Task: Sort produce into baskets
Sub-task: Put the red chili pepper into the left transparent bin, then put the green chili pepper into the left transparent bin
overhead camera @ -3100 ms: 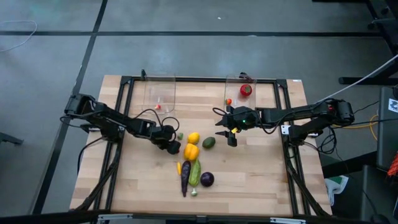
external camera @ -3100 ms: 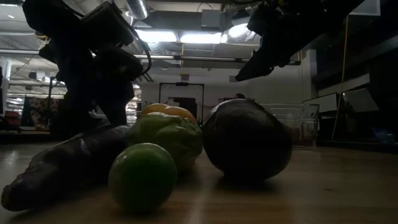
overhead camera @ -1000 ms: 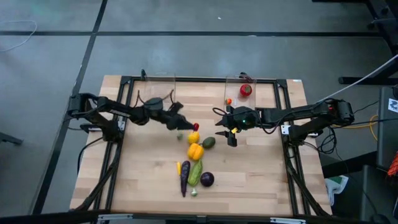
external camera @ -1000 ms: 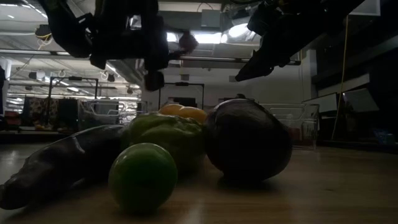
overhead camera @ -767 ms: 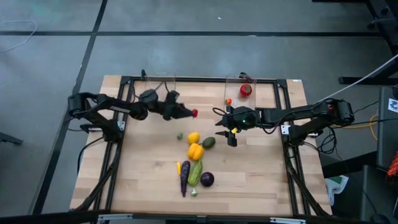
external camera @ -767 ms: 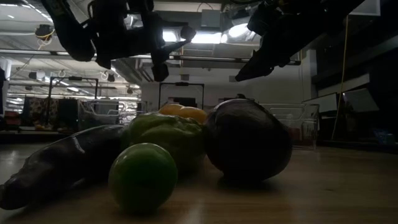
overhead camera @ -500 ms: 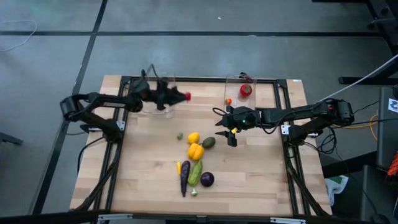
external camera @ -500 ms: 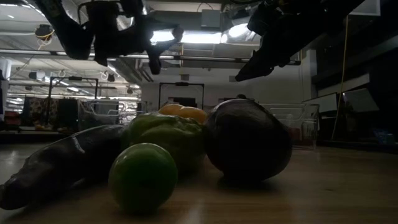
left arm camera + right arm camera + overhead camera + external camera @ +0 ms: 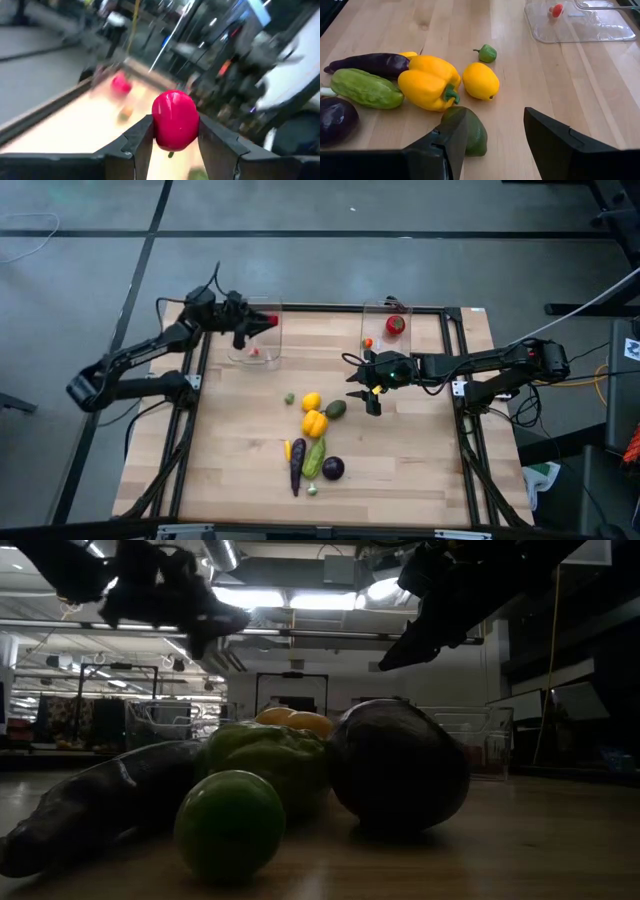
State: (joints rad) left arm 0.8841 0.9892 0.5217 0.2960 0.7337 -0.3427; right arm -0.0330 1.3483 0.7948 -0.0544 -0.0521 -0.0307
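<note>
Left gripper clamps a small glossy red fruit above the clear plastic left bin at eleven o'clock. Right gripper hovers with fingers apart beside the green avocado, mid-table.

I counted two clear bins, a left bin and a right bin, and thirteen pieces of produce. Four were red or orange: red piece, tomato, tiny red piece, tiny orange piece. Three were yellow (lemon, yellow pepper, small yellow piece), four green (avocado, cucumber, small green pepper, green ball) and two purple (eggplant, purple round piece).
</note>
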